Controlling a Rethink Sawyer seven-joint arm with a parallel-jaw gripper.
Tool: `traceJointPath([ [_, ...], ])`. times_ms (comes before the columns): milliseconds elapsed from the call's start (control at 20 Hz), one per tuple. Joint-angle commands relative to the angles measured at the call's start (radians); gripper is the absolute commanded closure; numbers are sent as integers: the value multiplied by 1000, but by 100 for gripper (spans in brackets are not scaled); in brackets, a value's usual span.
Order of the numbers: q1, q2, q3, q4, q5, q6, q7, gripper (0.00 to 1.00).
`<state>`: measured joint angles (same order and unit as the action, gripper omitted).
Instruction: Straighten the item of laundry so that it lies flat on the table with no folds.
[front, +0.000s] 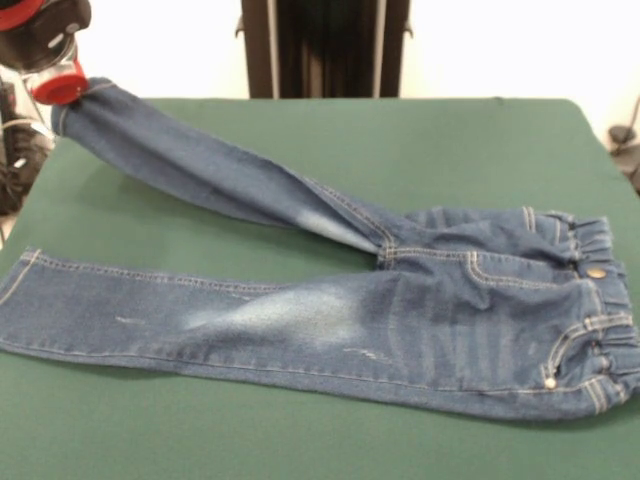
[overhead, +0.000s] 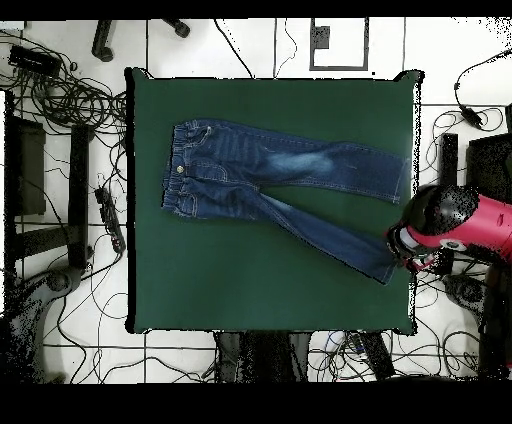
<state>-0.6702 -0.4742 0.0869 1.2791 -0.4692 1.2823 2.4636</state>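
I hold one leg cuff of the jeans (front: 330, 300) in my gripper (front: 62, 88), pinched and lifted at the table (front: 420, 140) corner. This is the spreading step; next, I judge, I lower the leg flat and let go.

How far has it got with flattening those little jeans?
Mostly there, it seems. The jeans are spread open on the table, and the waistband and one leg lie flat. In hand: the gripper is at the other leg's cuff, lifted off the cloth at the table's edge; it grips the cuff. Left: lay that leg down flat and let go.
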Motion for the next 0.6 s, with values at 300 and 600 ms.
traceJointPath([
  [300, 25, 88, 2, 16, 37, 215, -69, 100],
  [600, 19, 108, -14, -18, 31, 280, -57, 100],
])
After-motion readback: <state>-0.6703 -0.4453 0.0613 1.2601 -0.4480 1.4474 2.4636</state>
